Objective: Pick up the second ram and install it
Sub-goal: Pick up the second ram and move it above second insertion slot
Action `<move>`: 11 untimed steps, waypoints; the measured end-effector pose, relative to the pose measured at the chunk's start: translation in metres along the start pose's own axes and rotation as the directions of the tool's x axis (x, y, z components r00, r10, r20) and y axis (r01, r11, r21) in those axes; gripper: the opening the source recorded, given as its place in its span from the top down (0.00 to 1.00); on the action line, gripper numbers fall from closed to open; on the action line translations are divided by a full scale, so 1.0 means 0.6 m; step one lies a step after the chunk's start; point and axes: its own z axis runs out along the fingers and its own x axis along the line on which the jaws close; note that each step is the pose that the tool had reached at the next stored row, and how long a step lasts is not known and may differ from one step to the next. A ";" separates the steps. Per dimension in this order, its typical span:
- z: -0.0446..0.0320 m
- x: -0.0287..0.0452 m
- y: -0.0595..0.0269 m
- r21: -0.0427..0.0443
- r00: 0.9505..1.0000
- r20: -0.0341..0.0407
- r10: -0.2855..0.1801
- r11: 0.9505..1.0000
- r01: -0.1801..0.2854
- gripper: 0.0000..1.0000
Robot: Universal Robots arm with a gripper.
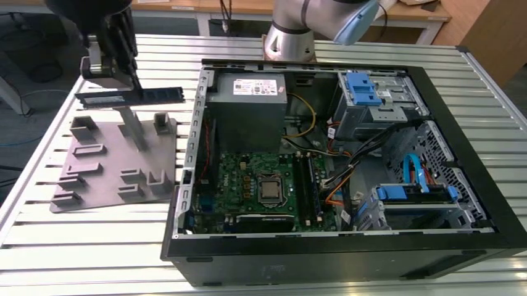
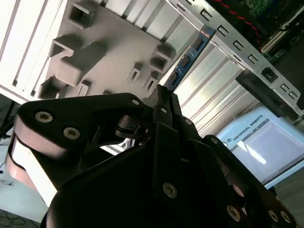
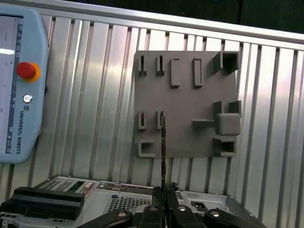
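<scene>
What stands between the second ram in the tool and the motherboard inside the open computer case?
The second ram, clamped in the tool, hangs over the grey tray outside the case. The case wall beside the tray rises between it and the motherboard. The case is open on top; nothing visible covers the board.

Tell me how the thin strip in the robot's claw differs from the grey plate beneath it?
The ram is a thin, dark blue-green strip; the tray is a broad grey slab with upright posts. The ram is held on edge in the gripper; the tray lies flat on the table. Both are outside the computer case.
</scene>
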 end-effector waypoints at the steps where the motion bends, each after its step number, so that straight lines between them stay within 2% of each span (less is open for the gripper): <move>1: 0.000 0.001 -0.008 0.000 1.000 0.000 0.000 1.000 0.000 0.86; 11: -0.001 0.006 -0.055 -0.001 1.000 0.000 0.000 1.000 0.000 0.86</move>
